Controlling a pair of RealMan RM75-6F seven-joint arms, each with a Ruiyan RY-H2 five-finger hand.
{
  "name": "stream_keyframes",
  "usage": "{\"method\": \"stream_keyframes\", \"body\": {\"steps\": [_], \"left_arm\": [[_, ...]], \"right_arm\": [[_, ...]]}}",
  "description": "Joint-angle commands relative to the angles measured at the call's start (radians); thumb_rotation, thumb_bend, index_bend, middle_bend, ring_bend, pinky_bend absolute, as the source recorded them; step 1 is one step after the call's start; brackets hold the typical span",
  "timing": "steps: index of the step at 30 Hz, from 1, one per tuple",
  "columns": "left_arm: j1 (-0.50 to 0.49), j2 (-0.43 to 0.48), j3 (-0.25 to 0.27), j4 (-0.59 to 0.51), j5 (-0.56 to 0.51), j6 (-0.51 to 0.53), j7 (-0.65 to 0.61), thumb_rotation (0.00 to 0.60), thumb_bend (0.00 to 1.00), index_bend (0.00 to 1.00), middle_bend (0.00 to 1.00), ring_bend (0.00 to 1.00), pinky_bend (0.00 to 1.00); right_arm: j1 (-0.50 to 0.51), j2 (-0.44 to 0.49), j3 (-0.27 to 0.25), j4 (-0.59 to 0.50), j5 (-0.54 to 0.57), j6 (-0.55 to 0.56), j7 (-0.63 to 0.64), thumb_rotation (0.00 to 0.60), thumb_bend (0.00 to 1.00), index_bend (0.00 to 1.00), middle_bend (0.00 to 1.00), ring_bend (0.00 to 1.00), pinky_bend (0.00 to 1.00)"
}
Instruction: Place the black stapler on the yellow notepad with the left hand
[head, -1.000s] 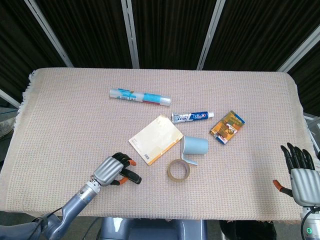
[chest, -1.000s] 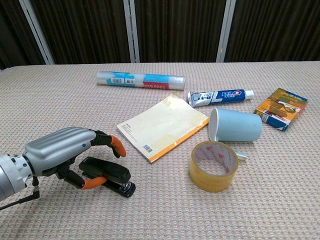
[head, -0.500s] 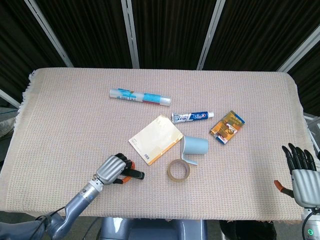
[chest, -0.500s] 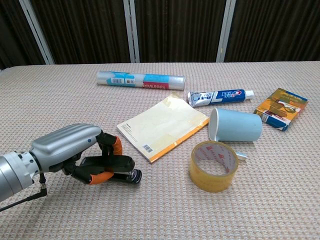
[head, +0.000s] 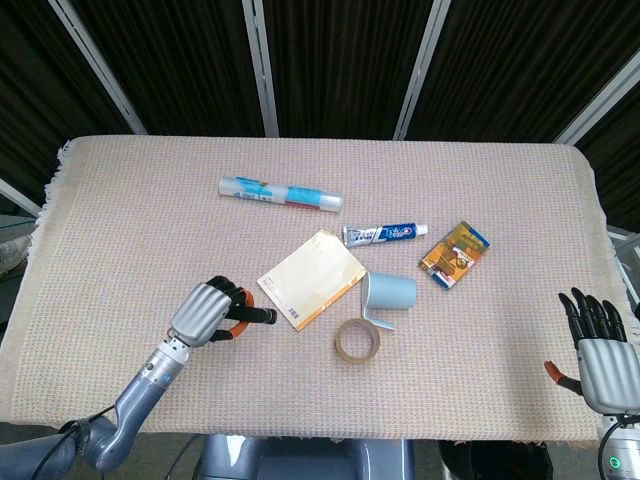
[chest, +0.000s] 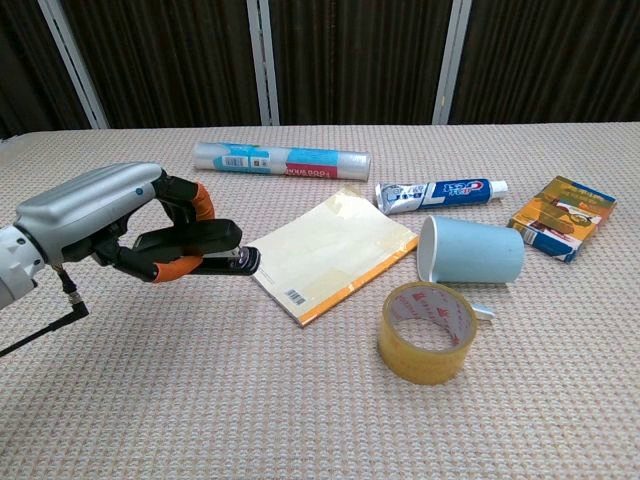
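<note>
The beige woven table cloth (chest: 330, 420) lay bare left of the flat yellow paper notepad (chest: 328, 250). The metal left hand (chest: 110, 222) grasped the black stapler (chest: 200, 242), lifted beside the pad's left edge; carrying looked underway, lowering next. The right hand (head: 602, 345) rested with fingers spread.

Some legible txt on the toothpaste tube.

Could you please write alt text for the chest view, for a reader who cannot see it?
The robot's left hand holds a black stapler in the air beside a yellow notepad on a woven tablecloth. Nearby lie a pale blue cup on its side, a tape roll and toothpaste.
</note>
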Motion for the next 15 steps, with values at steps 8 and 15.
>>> {"method": "stream_keyframes", "body": {"steps": [8,15], "left_arm": [[-0.159,-0.27,-0.103,0.247,-0.062,-0.082,0.033,0.6,0.39,0.54,0.53,0.44,0.34],[-0.217,-0.344,-0.129,0.331,-0.074,-0.084,0.071,0.6,0.39,0.54,0.53,0.44,0.34]], "right_arm": [[-0.002,0.007,-0.007,-0.005,-0.03,0.013,0.021,0.6,0.11,0.0,0.0,0.0,0.0],[-0.005,0.025,-0.005,-0.002,-0.026,0.013,0.063,0.6,0.11,0.0,0.0,0.0,0.0]]}}
